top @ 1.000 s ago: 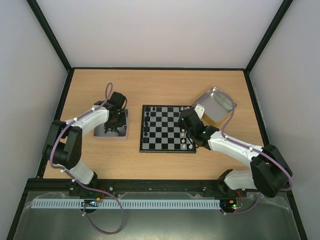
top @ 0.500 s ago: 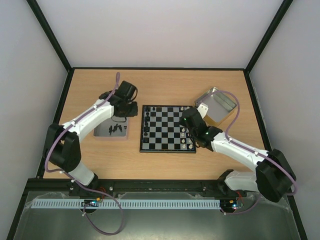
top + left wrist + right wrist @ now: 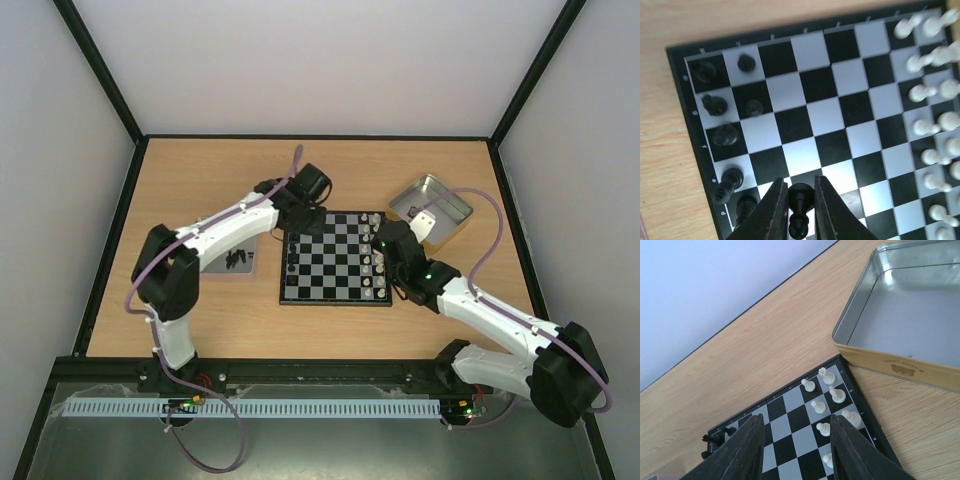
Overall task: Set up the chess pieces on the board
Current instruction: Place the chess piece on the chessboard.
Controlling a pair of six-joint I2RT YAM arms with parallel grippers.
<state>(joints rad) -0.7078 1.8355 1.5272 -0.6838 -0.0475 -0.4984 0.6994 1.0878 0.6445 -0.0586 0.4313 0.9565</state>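
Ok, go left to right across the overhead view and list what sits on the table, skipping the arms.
Metal tray → black pieces → bare middle of the board → white pieces → open tin.

The board (image 3: 335,270), checked black and silver with a thin black border, lies flat. Black pieces (image 3: 715,105) stand upright along its left edge. Another black piece (image 3: 800,200) hangs pinched in the left claw (image 3: 799,184) just above the board near that edge.
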